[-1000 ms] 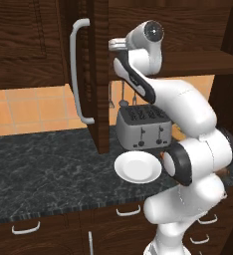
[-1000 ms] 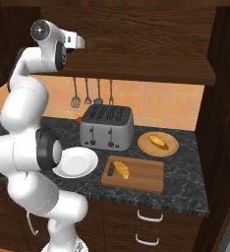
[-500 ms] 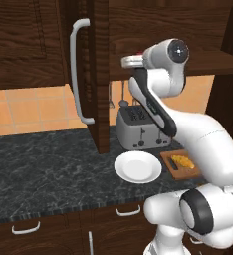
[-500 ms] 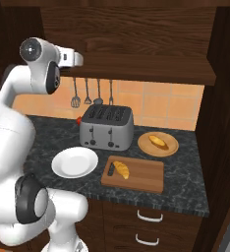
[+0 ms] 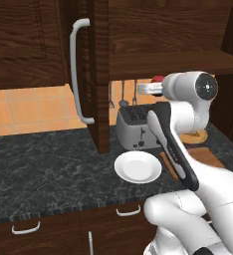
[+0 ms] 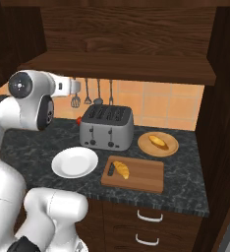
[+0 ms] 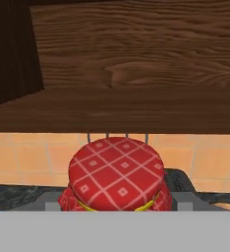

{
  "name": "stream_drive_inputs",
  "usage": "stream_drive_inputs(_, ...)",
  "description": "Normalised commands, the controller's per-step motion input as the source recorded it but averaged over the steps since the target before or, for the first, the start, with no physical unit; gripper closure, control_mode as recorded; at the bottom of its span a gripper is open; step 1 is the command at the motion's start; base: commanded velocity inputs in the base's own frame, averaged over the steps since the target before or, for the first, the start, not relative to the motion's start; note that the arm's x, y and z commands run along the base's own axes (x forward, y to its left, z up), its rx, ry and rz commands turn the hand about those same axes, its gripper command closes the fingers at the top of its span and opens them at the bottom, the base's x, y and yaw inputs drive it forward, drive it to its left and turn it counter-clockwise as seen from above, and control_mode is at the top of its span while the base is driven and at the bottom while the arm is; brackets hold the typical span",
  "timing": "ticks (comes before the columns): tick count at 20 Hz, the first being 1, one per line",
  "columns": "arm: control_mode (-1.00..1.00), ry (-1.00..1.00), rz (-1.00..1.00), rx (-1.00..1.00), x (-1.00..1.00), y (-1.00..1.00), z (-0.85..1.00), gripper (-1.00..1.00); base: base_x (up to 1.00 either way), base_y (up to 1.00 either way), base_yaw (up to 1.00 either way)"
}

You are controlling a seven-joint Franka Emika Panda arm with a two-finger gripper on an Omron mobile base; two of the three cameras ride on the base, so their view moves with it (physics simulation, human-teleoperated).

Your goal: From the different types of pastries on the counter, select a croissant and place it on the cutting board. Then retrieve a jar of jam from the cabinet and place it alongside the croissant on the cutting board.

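Arm swung right, lower; jaws clamped on jar of jam (image 7: 116,179), croissant (image 6: 120,169) on cutting board (image 6: 142,177).

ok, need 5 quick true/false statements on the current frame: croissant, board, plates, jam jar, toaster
1. The croissant lies on the cutting board. True.
2. The round white plate holds a pastry. False: it is bare.
3. A golden bun sits on the round wooden plate to the right of the toaster. True.
4. The jar of jam stands on the cutting board beside the croissant. False: its red checked lid sits close in front of the hand camera, between the tool fingertips, up off the board.
5. The toaster lies tipped on its side. False: it stands upright, slots up.
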Motion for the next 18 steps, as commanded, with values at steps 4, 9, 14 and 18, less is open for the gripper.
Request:
stream_drive_inputs(4, -1.00, 0.01, 0.00, 0.00, -1.00, -0.46, -0.81, 1.00, 0.00, 0.00, 0.00)
stream_drive_inputs(9, -1.00, 0.07, 0.00, 0.00, -0.94, -0.51, -1.00, 1.00, 0.00, 0.00, 0.00)
stream_drive_inputs(14, -1.00, 0.10, 0.00, -0.01, -0.05, -0.52, -0.96, 1.00, 0.00, 0.00, 0.00)
stream_drive_inputs(18, -1.00, 0.03, 0.00, 0.00, -0.05, -0.55, -0.91, 1.00, 0.00, 0.00, 0.00)
